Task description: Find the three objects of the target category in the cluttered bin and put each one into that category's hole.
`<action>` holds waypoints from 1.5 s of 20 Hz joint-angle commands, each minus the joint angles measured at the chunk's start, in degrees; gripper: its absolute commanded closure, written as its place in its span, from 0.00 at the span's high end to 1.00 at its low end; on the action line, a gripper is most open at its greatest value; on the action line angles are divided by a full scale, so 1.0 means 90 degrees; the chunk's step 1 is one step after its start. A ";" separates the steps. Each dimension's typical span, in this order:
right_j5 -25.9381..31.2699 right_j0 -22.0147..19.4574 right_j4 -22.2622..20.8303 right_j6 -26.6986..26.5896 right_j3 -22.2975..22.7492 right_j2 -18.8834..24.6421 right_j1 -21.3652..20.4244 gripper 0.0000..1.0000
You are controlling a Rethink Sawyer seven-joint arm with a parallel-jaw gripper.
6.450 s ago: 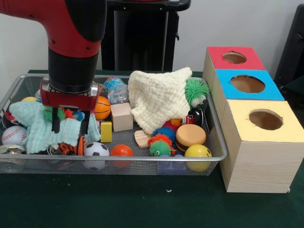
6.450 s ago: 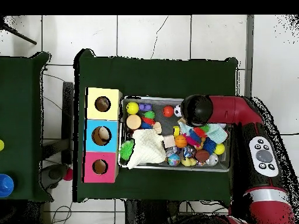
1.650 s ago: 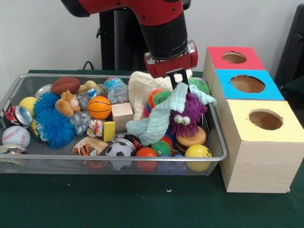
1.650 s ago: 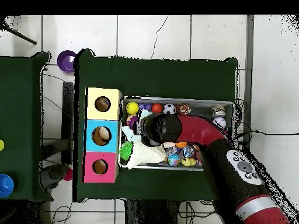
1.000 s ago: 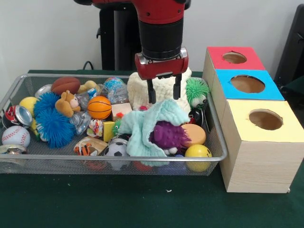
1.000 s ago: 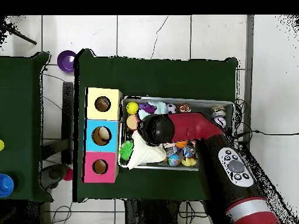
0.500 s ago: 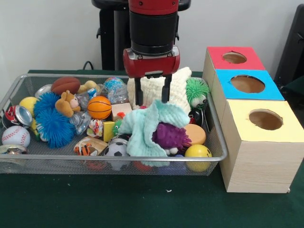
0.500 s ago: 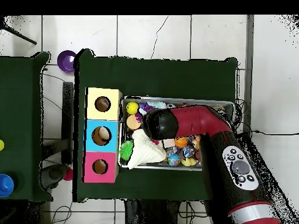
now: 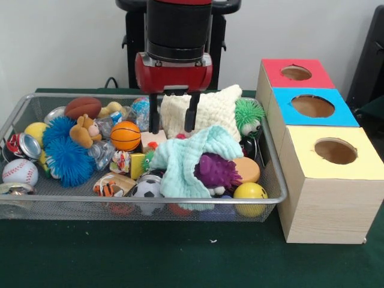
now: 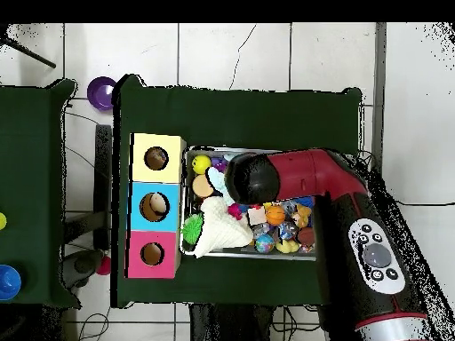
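While the gripper hangs mid-frame with fingers spread and empty, you've got open room just below it, over the wooden block. The wire-mesh bin is packed rim to rim. The mint cloth half-hides the purple fuzzy toy. Three box holes, red, blue and yellow, sit unobstructed at right. No readable labels. Overhead, the arm covers the bin's centre.
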 commanded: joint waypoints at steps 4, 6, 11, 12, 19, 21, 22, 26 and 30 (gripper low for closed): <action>0.0445 -0.0438 -0.0558 -0.1079 -0.0230 -0.0033 0.0275 1.00; 0.0413 -0.0458 -0.0656 -0.1011 -0.0239 -0.0093 0.0406 1.00; 0.0155 -0.0543 -0.0950 -0.0872 -0.0252 -0.0147 0.0681 1.00; 0.0109 -0.0556 -0.0994 -0.0836 -0.0258 -0.0153 0.0726 1.00; 0.0241 -0.0540 -0.1056 -0.0571 -0.0358 -0.0188 0.0962 1.00; 0.0377 -0.0564 -0.0928 -0.0510 -0.0304 -0.0163 0.1001 1.00; 0.0412 -0.0589 -0.0851 -0.0473 -0.0265 -0.0135 0.1027 1.00; 0.0704 -0.0538 -0.0740 -0.0391 -0.0207 -0.0211 0.1067 1.00; 0.1182 -0.0476 -0.0645 -0.0443 -0.0223 -0.0292 0.1043 1.00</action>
